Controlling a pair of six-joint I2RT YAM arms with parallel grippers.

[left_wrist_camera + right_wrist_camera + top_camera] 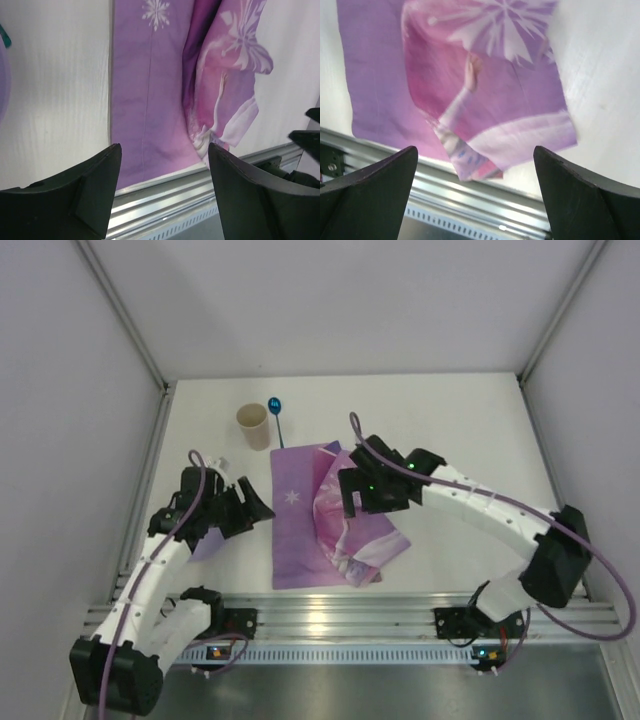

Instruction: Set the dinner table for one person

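Observation:
On the white dinner table (460, 430) lies a purple placemat (298, 530) with a white star; its right half is folded over, showing a pink printed side (358, 532). My right gripper (346, 498) hovers open over that folded part, and in the right wrist view the placemat (485, 95) lies beyond the open right gripper (475, 150), which holds nothing. My left gripper (256, 506) stands open just left of the placemat's edge. In the left wrist view the placemat (150, 100) shows between the empty fingers of the left gripper (165, 150).
A beige cup (253, 426) and a blue spoon (277, 418) sit behind the placemat at the back left. A lilac thing (207, 544) peeks out under the left arm. The ribbed aluminium rail (340, 615) runs along the near edge. Grey walls enclose three sides.

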